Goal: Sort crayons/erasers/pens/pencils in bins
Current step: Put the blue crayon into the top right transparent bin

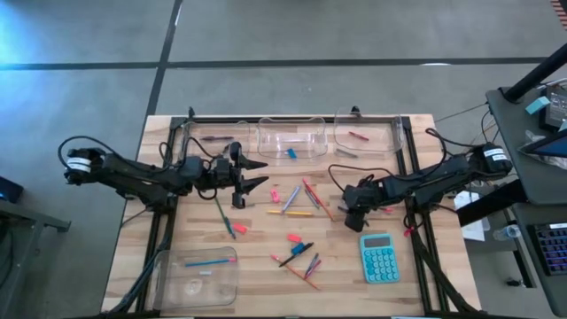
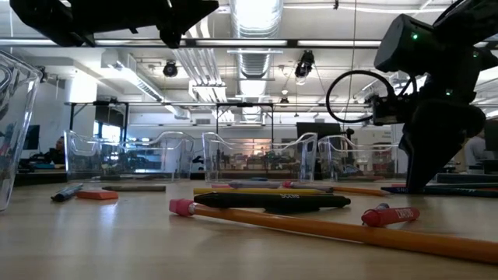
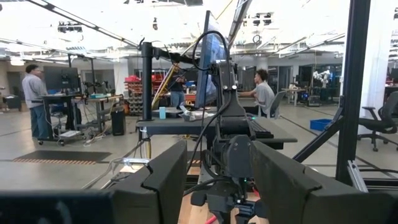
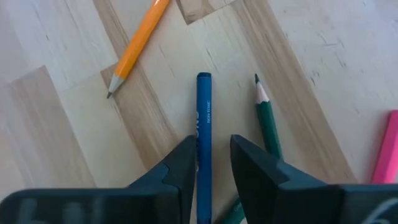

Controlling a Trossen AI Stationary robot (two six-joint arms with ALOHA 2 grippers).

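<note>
While pinching the blue pencil [image 4: 204, 106], low on the worktop [image 1: 266, 283] right of the middle scatter, in the narrowed right claw [image 4: 212, 146], lift straight up clear of the green pencil [image 4: 267, 121] just beside, keep level, leave the part-open left claw [image 1: 264, 174] parked far left.

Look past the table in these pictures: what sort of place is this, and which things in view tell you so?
Probably a large robotics lab or workshop. The left wrist view shows an open hall with people at desks, monitors and another robot rig; the low view shows exposed ceiling ducts.
</note>
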